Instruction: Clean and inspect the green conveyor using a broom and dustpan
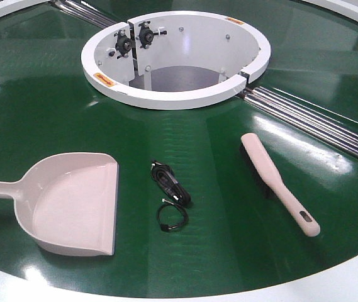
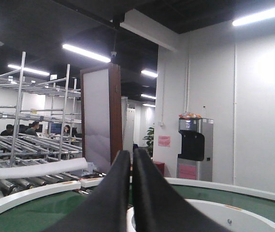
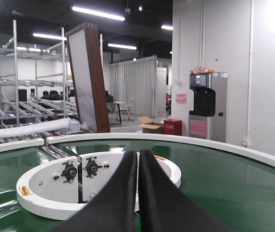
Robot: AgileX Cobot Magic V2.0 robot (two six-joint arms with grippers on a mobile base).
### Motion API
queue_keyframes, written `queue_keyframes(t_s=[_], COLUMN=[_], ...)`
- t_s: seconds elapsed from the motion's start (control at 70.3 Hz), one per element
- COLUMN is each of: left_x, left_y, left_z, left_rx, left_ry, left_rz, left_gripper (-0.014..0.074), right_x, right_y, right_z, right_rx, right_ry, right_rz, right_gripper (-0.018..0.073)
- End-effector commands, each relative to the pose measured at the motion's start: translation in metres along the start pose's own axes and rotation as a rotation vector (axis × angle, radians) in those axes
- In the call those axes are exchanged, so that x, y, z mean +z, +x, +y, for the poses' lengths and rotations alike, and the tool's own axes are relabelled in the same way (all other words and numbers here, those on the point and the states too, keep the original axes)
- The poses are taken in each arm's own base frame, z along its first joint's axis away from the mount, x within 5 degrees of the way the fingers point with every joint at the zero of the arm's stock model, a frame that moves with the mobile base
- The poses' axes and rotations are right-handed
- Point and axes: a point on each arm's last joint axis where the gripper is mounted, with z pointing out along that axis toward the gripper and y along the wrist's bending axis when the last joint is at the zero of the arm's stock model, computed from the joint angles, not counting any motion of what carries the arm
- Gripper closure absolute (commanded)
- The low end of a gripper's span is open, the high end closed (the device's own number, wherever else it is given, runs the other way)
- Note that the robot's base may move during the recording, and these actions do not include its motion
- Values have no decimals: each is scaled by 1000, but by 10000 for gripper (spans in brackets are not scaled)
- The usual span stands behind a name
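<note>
Left tool (image 2: 131, 158) and right tool (image 3: 138, 155) sitting pinched together, empty. I'm judging broom (image 1: 273, 176) light, stiff, slick; aiming for its handle, 5 o'clock end.

Left hand (image 2: 131, 153): two matte black fingers (image 2: 110, 193), plain smooth surface. Each finger broad at base, tapering wedge-like to narrow rounded tip. Inner faces flat and straight, outer edges slope away. Faint grey sheen along inner edges near tips. Thin slit between the pair.
Right hand (image 3: 138, 154): same build, two matte black wedge fingers (image 3: 161, 203), rounded tips, flat inner faces, uniform finish, thin slit between.
Only fingers in frame in both wrist views.
</note>
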Motion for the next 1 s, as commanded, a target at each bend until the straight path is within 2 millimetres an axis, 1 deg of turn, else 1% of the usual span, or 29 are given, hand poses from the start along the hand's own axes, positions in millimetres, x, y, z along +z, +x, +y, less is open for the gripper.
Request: queue_keyframes(t_s=[0.0,0.014,0.057,0.085,0.1,0.114,0.156,0.185,0.242,0.299,0.37,0.398,0.427,0.498,0.555,0.597,0.626,0.682,0.725,0.796,0.896,0.981], left_x=[27,31,43,51,58,62,72,83,98,113,127,131,134,138,140,141,141,141,142,143,143,143], left_y=[-27,-33,-40,-44,-44,-48,-49,-49,-45,-37,-25,-20,-15,-3,6,11,13,18,20,21,21,22], left_z=[-2,-2,-3,-3,-3,-4,-4,-4,-4,-4,-4,-4,-4,-3,-3,-3,-3,-3,-3,-3,-3,-3], left_rx=[-22,-22,-22,-22,-22,-21,-8,-8,5,15,19,20,20,20,20,20,20,22,21,22,24,25], left_ry=[6,6,6,6,6,6,7,6,7,8,8,8,7,7,7,7,8,8,8,8,8,8], left_rz=[31,34,83,112,137,143,187,221,288,355,433,461,485,562,619,658,680,712,723,730,731,734], left_gripper=[603,601,599,597,596,594,589,582,564,528,466,424,386,265,145,74,21,-50,-95,-131,-124,-106], right_x=[24,28,42,50,54,58,70,79,93,107,118,123,126,133,137,141,143,148,152,156,159,168], right_y=[-32,-34,-41,-41,-44,-45,-45,-42,-40,-31,-19,-14,-10,1,7,11,13,18,20,25,26,21], right_z=[0,0,0,0,0,0,0,0,0,0,0,0,0,0,0,0,0,0,0,0,0,0], right_rx=[-18,-18,-18,-18,-18,-19,-19,-19,-19,-20,-20,-20,-20,-21,-21,-21,-21,-26,-42,-39,-65,-65], right_ry=[1,1,2,3,3,3,3,3,3,2,2,2,2,2,2,1,1,-1,-5,-5,-13,-11], right_rz=[10,22,65,100,107,122,162,192,227,271,329,356,376,434,465,482,487,491,486,497,522,586], right_gripper=[560,560,560,560,560,559,556,551,529,496,421,386,344,199,84,8,-27,-85,-107,-116,-106,-88])
